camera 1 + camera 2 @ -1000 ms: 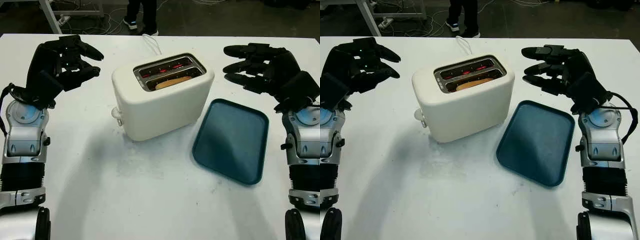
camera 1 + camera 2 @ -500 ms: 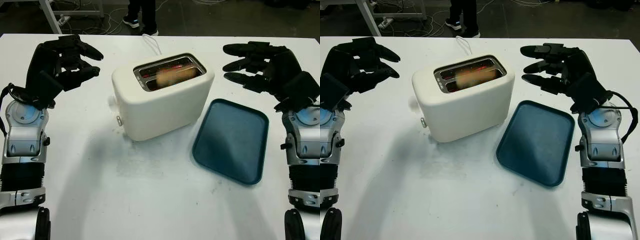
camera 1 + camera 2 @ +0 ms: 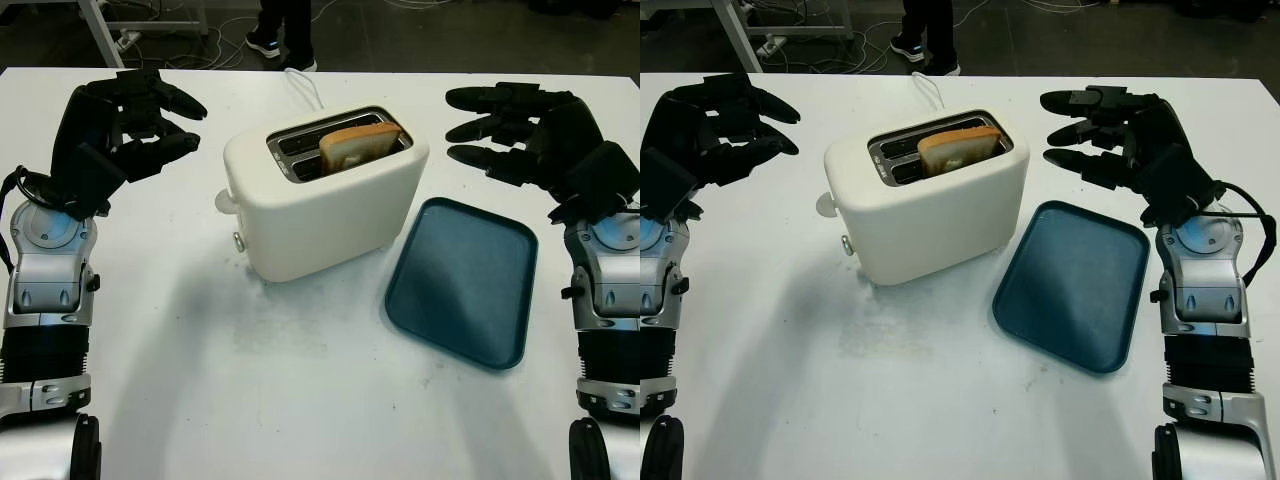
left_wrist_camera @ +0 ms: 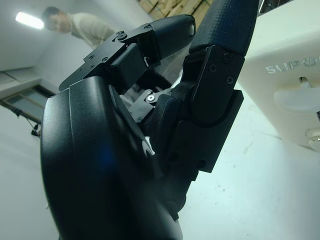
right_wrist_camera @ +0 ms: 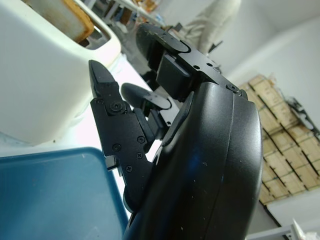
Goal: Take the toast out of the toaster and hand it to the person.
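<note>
A cream toaster [image 3: 330,205] stands in the middle of the white table, its lever knob [image 3: 226,203] on the left side. A slice of toast [image 3: 360,144] sticks up out of the nearer slot, tilted a little. My left hand [image 3: 140,110] hovers open to the left of the toaster, holding nothing. My right hand [image 3: 500,125] hovers open to the right of it, fingers pointing at the toaster, also holding nothing. In the right wrist view the toast [image 5: 80,20] shows at the top of the toaster [image 5: 45,80].
A dark teal tray [image 3: 465,280] lies flat on the table to the right of the toaster, below my right hand. A person's legs and shoes [image 3: 280,30] stand beyond the far table edge. The toaster's white cord [image 3: 305,90] runs back from it.
The toast has popped up out of the slot, and the lever knob has risen on the toaster's side. The red glow in the slots is gone. Both hands have stayed where they were.
</note>
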